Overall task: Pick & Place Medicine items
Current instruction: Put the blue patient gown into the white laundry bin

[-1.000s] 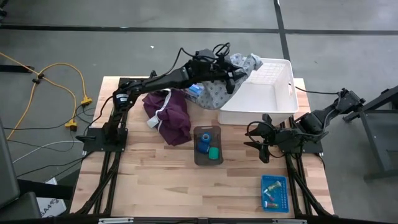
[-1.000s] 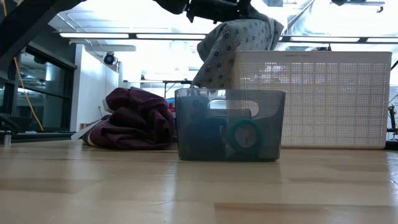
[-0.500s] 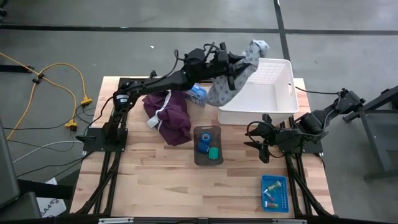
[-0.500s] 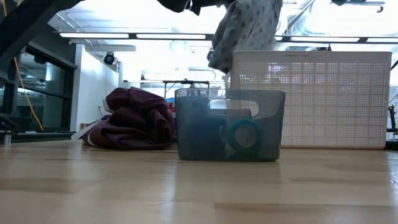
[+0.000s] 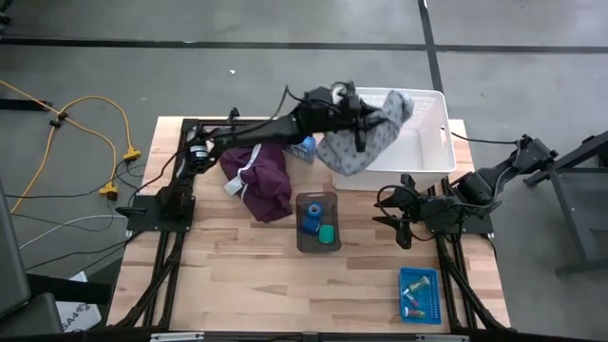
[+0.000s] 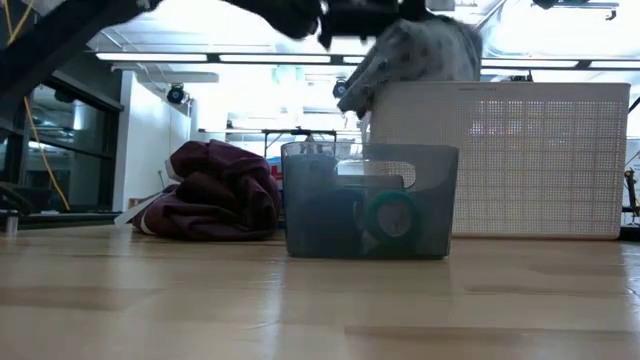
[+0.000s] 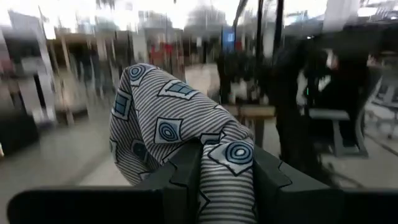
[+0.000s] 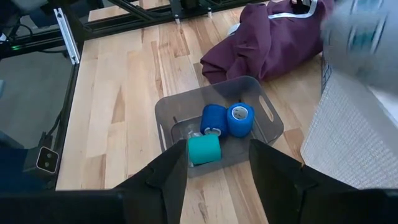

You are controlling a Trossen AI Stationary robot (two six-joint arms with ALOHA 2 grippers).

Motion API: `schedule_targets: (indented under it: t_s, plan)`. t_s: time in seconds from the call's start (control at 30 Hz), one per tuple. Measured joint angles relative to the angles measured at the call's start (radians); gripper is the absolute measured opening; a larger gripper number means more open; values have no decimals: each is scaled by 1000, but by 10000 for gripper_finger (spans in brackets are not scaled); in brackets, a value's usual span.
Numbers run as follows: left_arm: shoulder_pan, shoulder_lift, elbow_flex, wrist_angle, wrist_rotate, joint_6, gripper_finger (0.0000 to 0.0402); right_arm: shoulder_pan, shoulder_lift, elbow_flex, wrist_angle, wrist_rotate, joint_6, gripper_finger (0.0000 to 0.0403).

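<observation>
High view: left tool pinches the grey patterned cloth above the white basket; right tool waits, parted, empty.

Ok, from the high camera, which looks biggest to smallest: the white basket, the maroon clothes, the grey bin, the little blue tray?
1. white basket
2. maroon garment
3. grey bin
4. blue tray, only slightly smaller-looking than the bin

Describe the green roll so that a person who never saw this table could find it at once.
Start at the large white basket at the table's far side. In front of it, mid-table, stands a small grey see-through bin. The green roll lies inside, at the end nearer the table's front edge; its two neighbours are blue rolls, so it is the only teal-green one.
</observation>
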Motion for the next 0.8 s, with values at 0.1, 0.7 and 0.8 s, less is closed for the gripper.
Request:
schedule_targets:
  t_s: [0.1,0.7,0.8]
  plan:
    - [9,37,-1,-50,1,-52,83,0,0,0,3,0,0,160]
    - [71,24,0,-226,154,-252,83,0,0,0,22,0,0,160]
    - [79,24,0,-205,188,-259,83,0,0,0,22,0,0,160]
